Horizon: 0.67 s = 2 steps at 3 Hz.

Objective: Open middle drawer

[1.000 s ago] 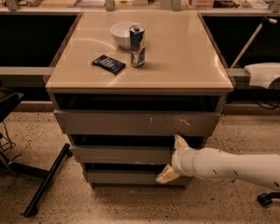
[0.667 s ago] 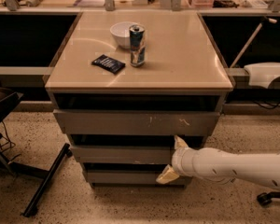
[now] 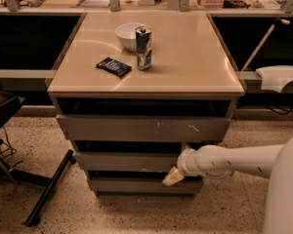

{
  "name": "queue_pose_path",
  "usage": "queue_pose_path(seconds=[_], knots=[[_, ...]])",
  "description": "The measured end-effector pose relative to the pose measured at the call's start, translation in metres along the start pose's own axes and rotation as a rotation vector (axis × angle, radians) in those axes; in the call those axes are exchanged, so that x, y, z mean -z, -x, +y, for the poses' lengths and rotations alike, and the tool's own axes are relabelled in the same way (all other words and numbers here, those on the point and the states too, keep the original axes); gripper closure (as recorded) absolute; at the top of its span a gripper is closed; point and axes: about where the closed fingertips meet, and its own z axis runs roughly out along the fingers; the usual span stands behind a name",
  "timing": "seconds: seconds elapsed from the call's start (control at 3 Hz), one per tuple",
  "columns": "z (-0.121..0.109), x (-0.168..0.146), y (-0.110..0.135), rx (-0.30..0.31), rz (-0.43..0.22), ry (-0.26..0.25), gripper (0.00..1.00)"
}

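**Claw at the middle drawer's right end**

We see the gripper [image 3: 177,164] low at the right end of the middle drawer [image 3: 122,161]. That drawer sits between the wide scratched front [image 3: 136,128] above and the small bottom front [image 3: 132,185] below. The claw is apart, not clamped on the panel. We judge the opening pull is hardly under way; the next move calls for a sure hold, then a straight draw outward. The can [image 3: 143,48] and dark packet [image 3: 114,67] carry print we cannot read.
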Motion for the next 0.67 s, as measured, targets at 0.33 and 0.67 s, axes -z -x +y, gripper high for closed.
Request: queue_pose_path(seconds=[0.33, 0.67], knots=[[0.001, 0.001, 0.002, 0.002, -0.002, 0.0, 0.0], [-0.006, -0.01, -0.016, -0.031, 0.029, 0.001, 0.0]])
